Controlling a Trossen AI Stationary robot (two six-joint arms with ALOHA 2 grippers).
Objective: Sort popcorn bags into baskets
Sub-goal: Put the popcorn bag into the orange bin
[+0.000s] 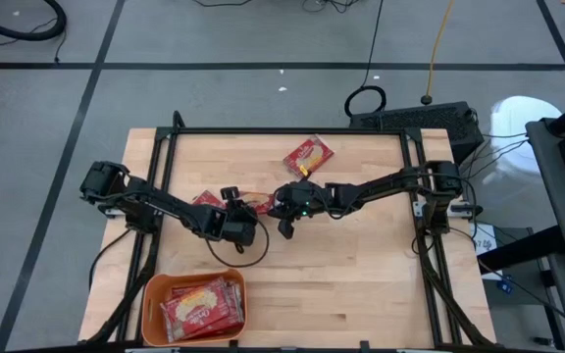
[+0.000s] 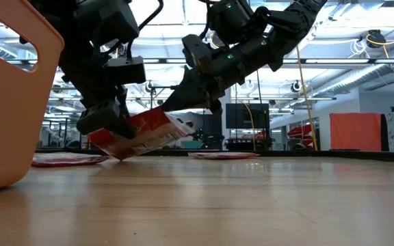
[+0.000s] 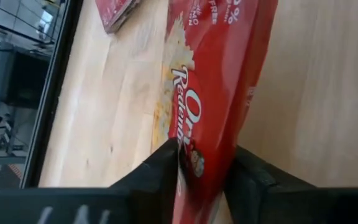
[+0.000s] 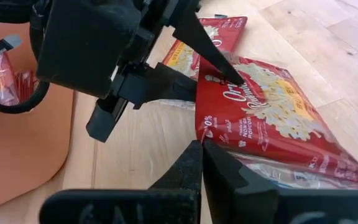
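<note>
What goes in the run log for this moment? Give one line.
left claw: gripping popcorn bag, mid-table | right claw: shut on the bag's other edge | basket: holds bags

We see a light wooden table point(image 1: 361, 265) with a black frame along its edges. Flat on it lie a red popcorn bag point(image 1: 308, 155) near the far edge, another point(image 1: 207, 199) left of the middle, and an orange basket point(image 1: 151, 304) at the near left corner.
</note>
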